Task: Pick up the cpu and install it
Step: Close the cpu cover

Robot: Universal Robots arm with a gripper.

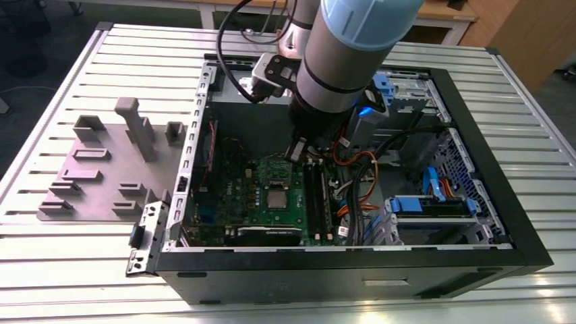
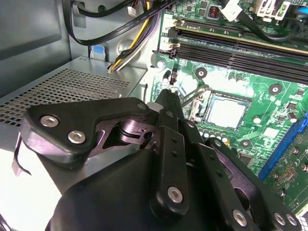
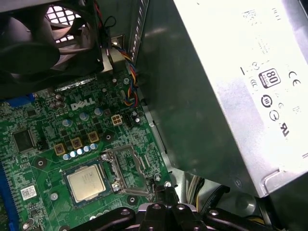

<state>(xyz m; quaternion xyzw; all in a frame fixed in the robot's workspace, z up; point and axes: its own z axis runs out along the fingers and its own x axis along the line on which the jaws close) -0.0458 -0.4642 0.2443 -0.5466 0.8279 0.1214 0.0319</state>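
I see the cpu (image 3: 86, 182) already lying in its socket, lower left of the first wrist view. My hand (image 2: 169, 96) looks pinched narrow, empty, beside it; any drift could scrape the board.

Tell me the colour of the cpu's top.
Shiny silver-grey, with a thin darker rim; the cpu shows best in the first wrist view.
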